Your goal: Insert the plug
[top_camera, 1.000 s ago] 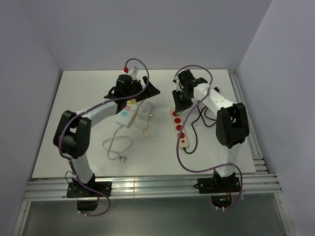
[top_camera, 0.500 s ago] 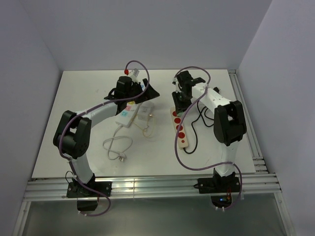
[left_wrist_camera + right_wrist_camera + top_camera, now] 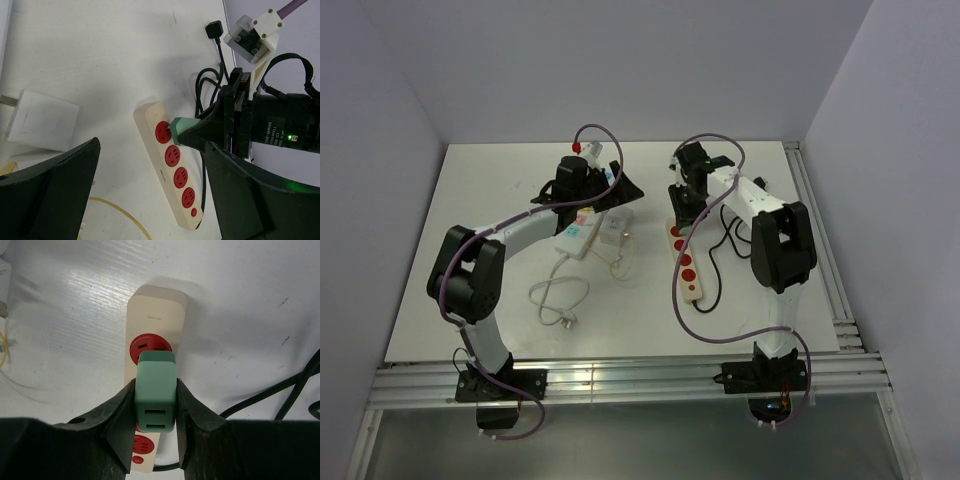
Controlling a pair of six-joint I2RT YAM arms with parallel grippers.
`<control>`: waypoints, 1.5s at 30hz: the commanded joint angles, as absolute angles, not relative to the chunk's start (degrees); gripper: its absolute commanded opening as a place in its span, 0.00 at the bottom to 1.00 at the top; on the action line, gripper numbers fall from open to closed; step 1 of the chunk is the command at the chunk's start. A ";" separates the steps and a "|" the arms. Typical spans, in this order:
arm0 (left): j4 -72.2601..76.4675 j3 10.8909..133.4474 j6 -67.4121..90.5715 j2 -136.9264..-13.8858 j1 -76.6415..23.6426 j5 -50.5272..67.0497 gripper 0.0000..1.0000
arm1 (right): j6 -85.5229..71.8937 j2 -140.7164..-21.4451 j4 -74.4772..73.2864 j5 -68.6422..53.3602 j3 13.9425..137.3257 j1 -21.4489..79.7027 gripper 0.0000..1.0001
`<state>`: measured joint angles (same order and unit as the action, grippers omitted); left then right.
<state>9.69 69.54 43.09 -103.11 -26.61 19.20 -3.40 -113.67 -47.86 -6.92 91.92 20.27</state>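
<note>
A cream power strip (image 3: 689, 270) with red sockets lies right of the table's middle, also seen in the left wrist view (image 3: 161, 162) and the right wrist view (image 3: 156, 305). My right gripper (image 3: 155, 386) is shut on a green plug (image 3: 155, 395), with a finger pressed to each side. The green plug (image 3: 181, 131) hangs over the strip's far end and partly covers the topmost socket (image 3: 148, 346). Its prongs are hidden, so I cannot tell whether they touch the socket. My left gripper (image 3: 150, 200) stands wide open left of the strip (image 3: 612, 188), holding nothing.
A white adapter (image 3: 42, 120) and a white power strip with coloured stickers (image 3: 578, 232) lie under the left arm. A thin yellow cable (image 3: 117, 212) and a coiled white cord (image 3: 558, 298) lie nearer the front. The black cord (image 3: 725, 240) loops right of the cream strip, and its black plug (image 3: 214, 27) lies farther back.
My right arm has shifted slightly to the left with the green plug in its grip. The left arm has stayed still.
</note>
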 commanded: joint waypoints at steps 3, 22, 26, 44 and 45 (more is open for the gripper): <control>11.34 69.35 42.01 -101.07 -26.81 19.60 0.91 | -3.51 -115.05 -50.36 -5.10 94.48 20.65 0.00; 9.75 69.70 41.66 -102.13 -26.89 19.25 0.91 | -5.54 -120.23 -57.04 1.84 100.99 21.97 0.00; 9.67 69.35 41.66 -101.78 -26.89 19.07 0.91 | -6.24 -119.18 -54.07 2.02 98.19 22.32 0.00; 7.21 68.38 41.05 -95.81 -27.16 18.55 0.91 | -7.21 -118.65 -46.50 -1.13 92.11 22.41 0.00; 6.95 68.38 40.96 -95.54 -27.33 18.28 0.91 | -7.29 -119.17 -46.32 -1.49 91.94 22.41 0.00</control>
<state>6.37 68.60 42.59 -99.59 -26.68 19.05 -7.07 -116.27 -50.54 -0.78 95.33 22.39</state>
